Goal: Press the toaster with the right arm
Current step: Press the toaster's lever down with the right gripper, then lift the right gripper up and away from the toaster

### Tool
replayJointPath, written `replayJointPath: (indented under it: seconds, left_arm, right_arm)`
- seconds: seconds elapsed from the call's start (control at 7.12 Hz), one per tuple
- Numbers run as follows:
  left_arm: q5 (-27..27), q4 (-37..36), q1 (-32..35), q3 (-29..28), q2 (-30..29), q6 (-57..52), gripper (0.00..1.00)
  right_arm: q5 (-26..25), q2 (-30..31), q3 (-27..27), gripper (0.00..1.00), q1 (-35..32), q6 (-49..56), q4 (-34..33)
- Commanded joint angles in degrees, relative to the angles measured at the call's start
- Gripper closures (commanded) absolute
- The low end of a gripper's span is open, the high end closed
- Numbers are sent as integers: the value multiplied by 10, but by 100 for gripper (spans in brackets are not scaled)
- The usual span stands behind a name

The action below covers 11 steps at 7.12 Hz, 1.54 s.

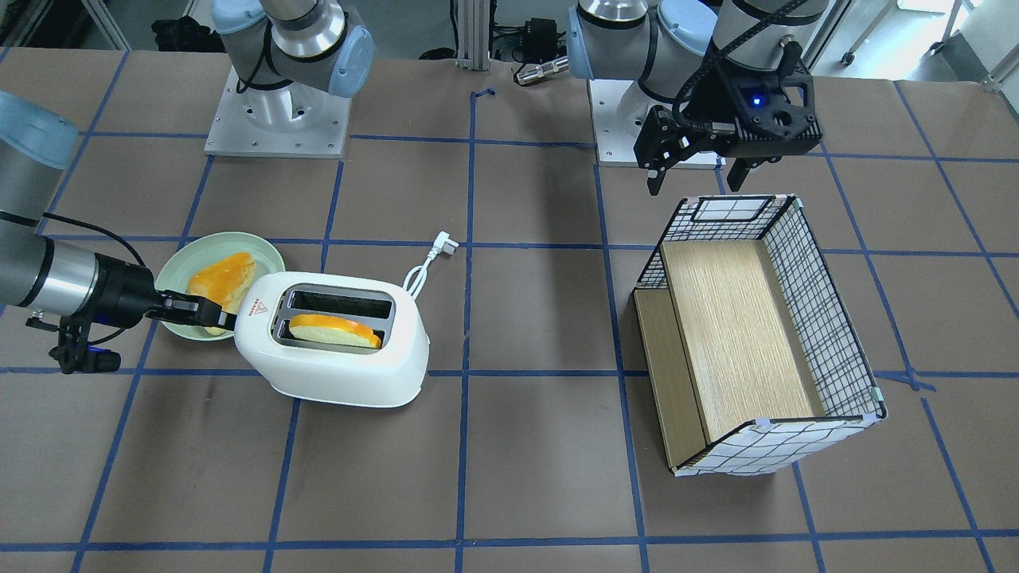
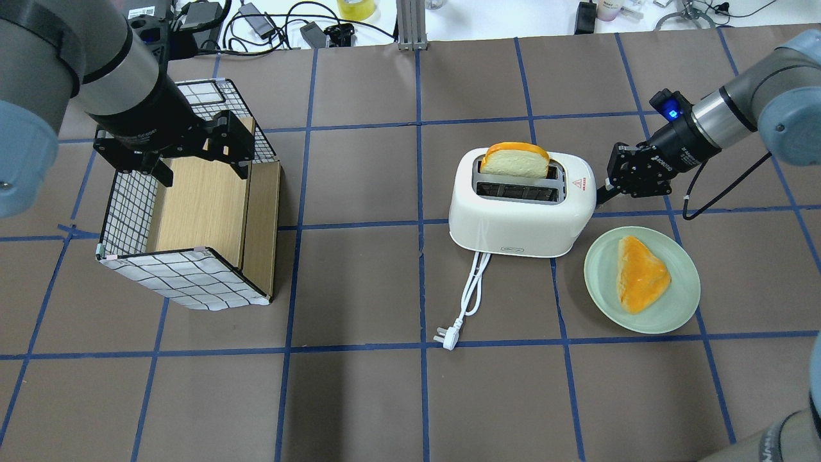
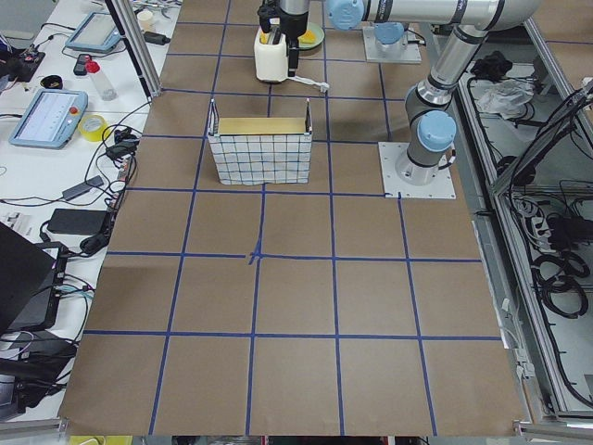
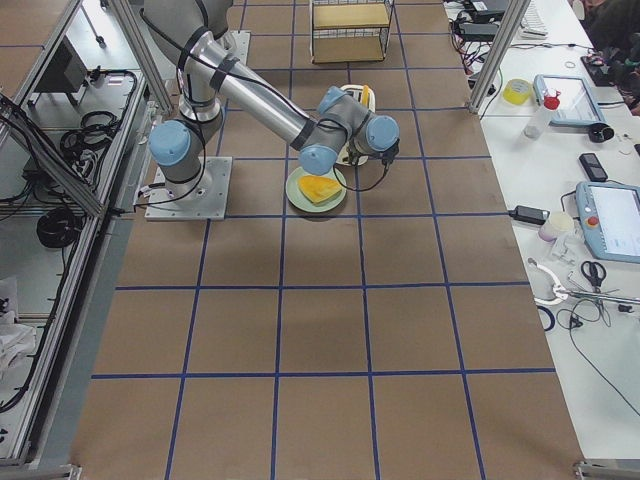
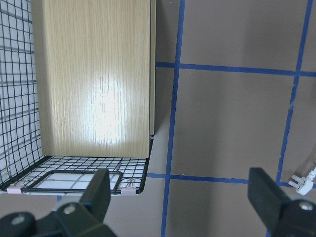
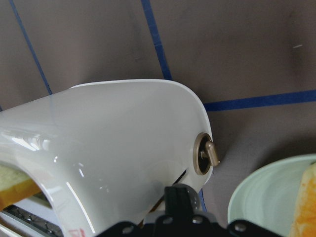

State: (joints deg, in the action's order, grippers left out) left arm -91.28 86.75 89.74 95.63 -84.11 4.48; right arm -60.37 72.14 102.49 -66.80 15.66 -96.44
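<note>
The table (image 1: 517, 477) is covered in brown paper and gridded with blue tape. On the robot's left half sits a wire basket (image 1: 828, 318) with a wooden shelf. The left gripper (image 1: 695, 179) hangs over its rim, fingers spread wide and holding nothing.

The toaster (image 1: 334, 350) stands on the right half, just beside a pale green plate (image 1: 179, 270). It has one bread slice (image 1: 334, 328) in a slot, and its white cord (image 2: 471, 295) lies loose and unplugged.

I judge the toaster a light, hollow plastic shell, glossy and slick, so a sideways shove would skate it across the paper. I wouldn't grasp it at all. I'd push straight down on the lever in the slot on its end face, next to the small bronze knob (image 6: 205, 155).

The right gripper (image 1: 215, 317) is at that end face, its fingers together on nothing. From the wrist view I can't tell if the tip is touching the lever.

For writing, there is a red triangle mark (image 1: 254, 309) with tiny text beneath it and a small label on the toaster's long side. Both are too small to read. The white lettering on the right gripper's body isn't legible either.
</note>
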Motion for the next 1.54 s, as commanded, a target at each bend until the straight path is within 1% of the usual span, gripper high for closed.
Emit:
replayJointPath:
  seconds: [0.0,0.42,0.56,0.7,0.84,0.98,1.12,1.26,1.4]
  left_arm:
    - [0,0,0,0,0,0,0]
    - [0,0,0,0,0,0,0]
    - [0,0,0,0,0,0,0]
    - [0,0,0,0,0,0,0]
    - [0,0,0,0,0,0,0]
    - [0,0,0,0,-1,0,0]
    - [0,0,0,0,0,0,0]
    - [0,0,0,0,0,0,0]
    - [0,0,0,0,0,0,0]
  right_arm:
    - [-1,-14,5,100,0,1,-8]
    - [-10,-12,2,100,-1,-9,-12]
    - [-47,4,-13,100,-4,-45,-13]
    - [-72,32,-38,95,-7,-83,-9]
    - [-76,46,-57,87,-7,-98,1]
    - [-86,59,-68,82,-7,-101,20]
    - [-111,82,-82,79,-11,-103,39]
    - [-140,107,-98,70,-20,-103,64]
    - [-171,119,-117,52,-30,-103,64]
